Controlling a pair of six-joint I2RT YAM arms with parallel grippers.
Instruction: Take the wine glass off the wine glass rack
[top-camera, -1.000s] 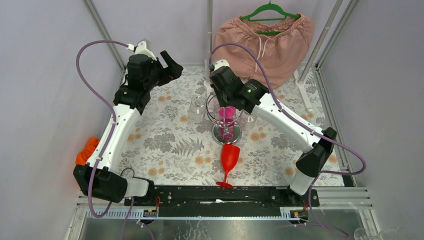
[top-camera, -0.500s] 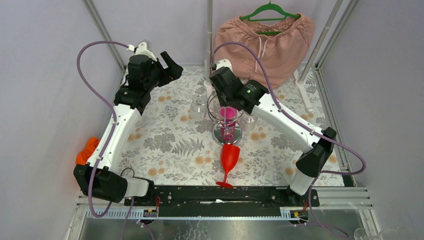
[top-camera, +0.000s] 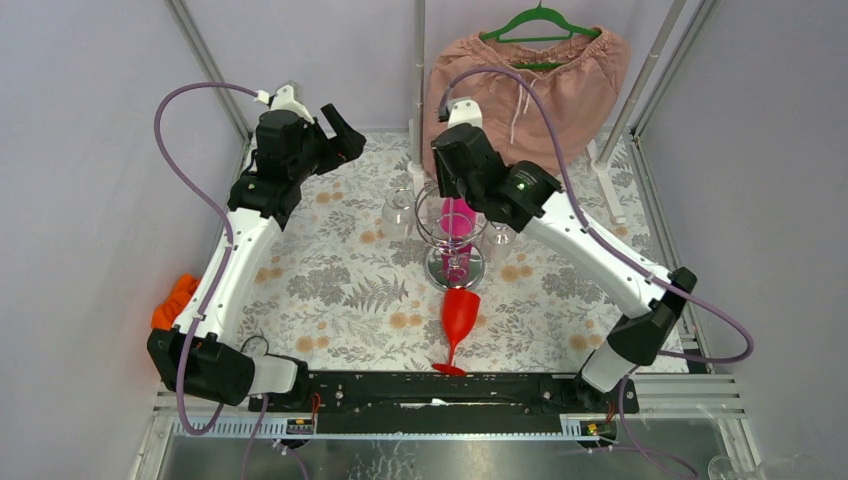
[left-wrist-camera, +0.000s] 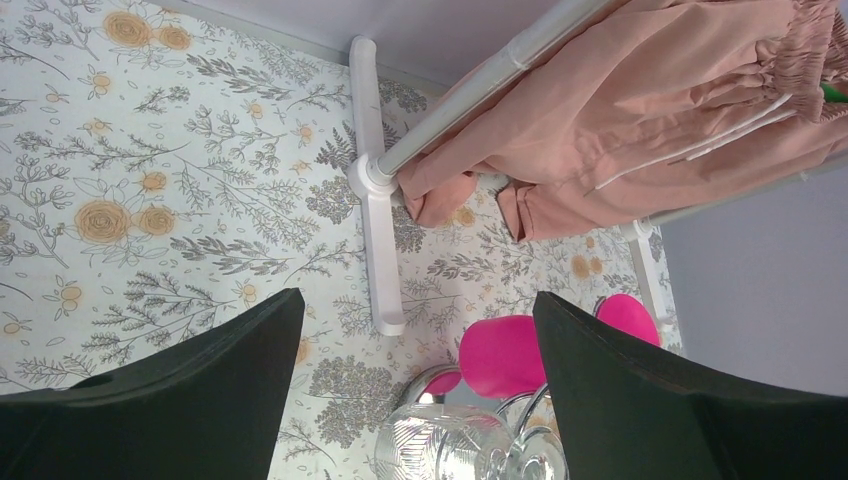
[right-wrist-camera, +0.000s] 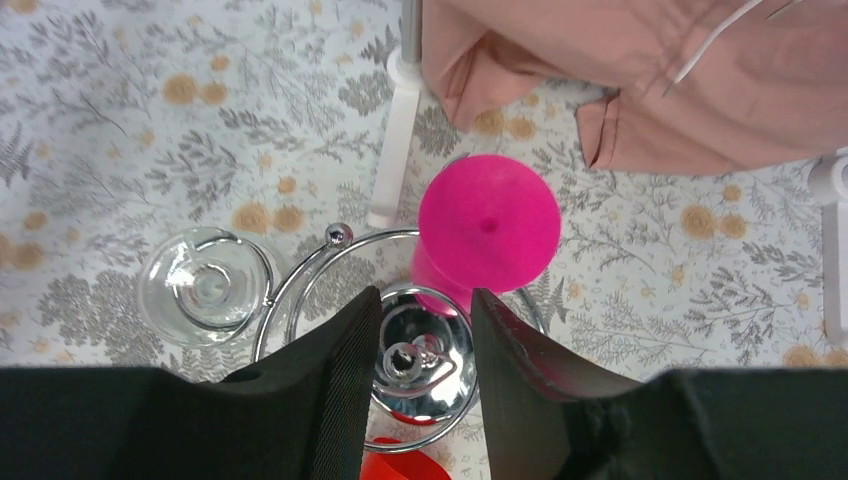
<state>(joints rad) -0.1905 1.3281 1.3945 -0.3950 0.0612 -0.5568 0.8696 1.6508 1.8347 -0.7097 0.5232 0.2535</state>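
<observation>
Right gripper (right-wrist-camera: 425, 300) is just loosening, fingers parting and grasping nothing, arm lifting back. Pink wine glass (right-wrist-camera: 488, 222) is hanging just beyond its fingertips, still on wine glass rack (right-wrist-camera: 428, 375), so removal isn't done yet. Left gripper (left-wrist-camera: 418, 300) is idling, spread wide, empty.

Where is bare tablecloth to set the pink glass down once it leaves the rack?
Bare floral tablecloth lies front-left, between the white left arm and the red wine glass lying on its side, and front-right, between that glass and the right arm. Crowded: around the chrome wire rack, with clear glasses either side.
</observation>
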